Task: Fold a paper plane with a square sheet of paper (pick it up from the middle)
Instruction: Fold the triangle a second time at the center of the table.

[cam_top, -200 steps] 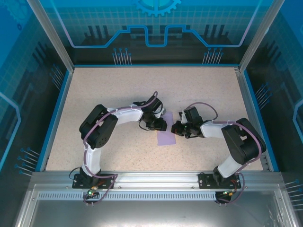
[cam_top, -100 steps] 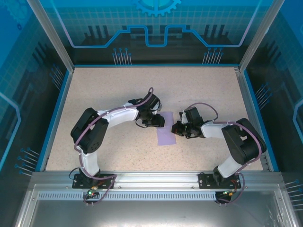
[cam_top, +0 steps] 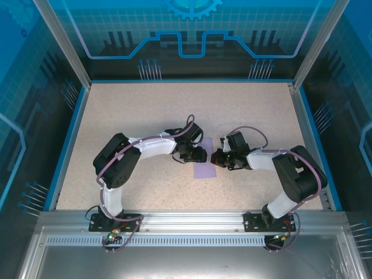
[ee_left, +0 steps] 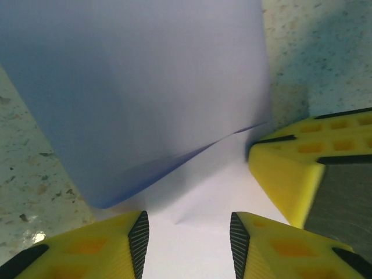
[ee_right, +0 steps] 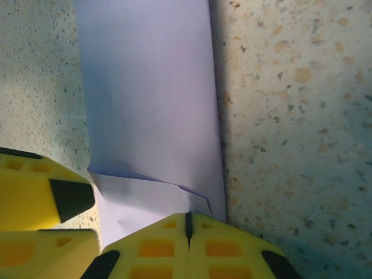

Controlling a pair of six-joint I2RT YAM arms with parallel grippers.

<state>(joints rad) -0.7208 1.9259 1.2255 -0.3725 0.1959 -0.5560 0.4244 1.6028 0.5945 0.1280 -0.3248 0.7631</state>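
1. Table (cam_top: pixel 139 110): speckled beige top. You have both arms reaching in toward its middle.
2. Square sheet of paper (cam_top: pixel 204 168): pale lilac, lying on the table near the centre, between your 2 grippers. From above it reads as a narrow strip, longer than it is wide.
3. Layers: in the wrist views, a paler upper layer (ee_left: pixel 145 87) lies over a darker lower one, and 1 edge of it is lifted slightly near the fingers.
4. Left gripper (cam_top: pixel 200 156): at the sheet's left side, with its yellow, black-padded fingers (ee_left: pixel 136 235) spread apart. Paper shows in the gap and nothing is pinched.
5. Right gripper (cam_top: pixel 215 158): at the sheet's right side, its fingers (ee_right: pixel 157 244) pressed together with their tips over the paper's edge. They seem to bear on it, though contact is unclear.
6. Spacing: your 2 grippers stand just beside each other, tips facing.
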